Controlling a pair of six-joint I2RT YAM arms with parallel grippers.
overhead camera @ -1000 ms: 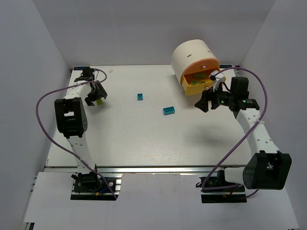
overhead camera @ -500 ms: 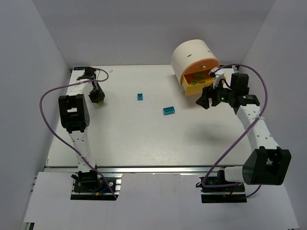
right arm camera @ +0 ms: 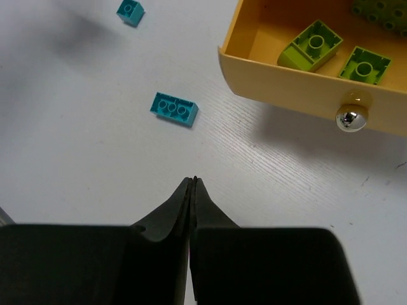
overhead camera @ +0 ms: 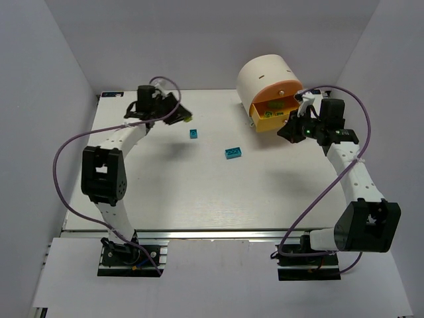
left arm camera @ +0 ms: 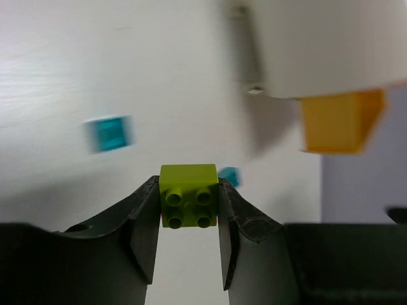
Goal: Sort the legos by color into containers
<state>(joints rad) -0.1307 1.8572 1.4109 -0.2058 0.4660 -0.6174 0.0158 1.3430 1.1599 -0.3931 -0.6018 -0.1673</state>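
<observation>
My left gripper (left arm camera: 188,200) is shut on a lime yellow-green lego (left arm camera: 188,194), held above the table at the back left (overhead camera: 187,119). Two cyan-blue legos lie on the table: a small one (overhead camera: 193,134) and a longer one (overhead camera: 232,153), also seen as the longer one (right arm camera: 174,108) and the small one (right arm camera: 130,11) in the right wrist view. The cream-white cabinet (overhead camera: 267,74) stands at the back right with its yellow drawer (right arm camera: 289,79) pulled open, holding lime legos (right arm camera: 310,44) and a dark green one (right arm camera: 381,11). My right gripper (right arm camera: 193,181) is shut and empty, in front of the drawer.
The drawer's shiny knob (right arm camera: 351,118) points toward my right gripper. An orange drawer front (overhead camera: 281,89) sits above the open one. White walls close in the table on three sides. Purple cables loop from both arms.
My left gripper closed on the lime lego, lifted it and swung right toward the table's middle back. My right gripper shut and moved slightly closer to the drawer.
</observation>
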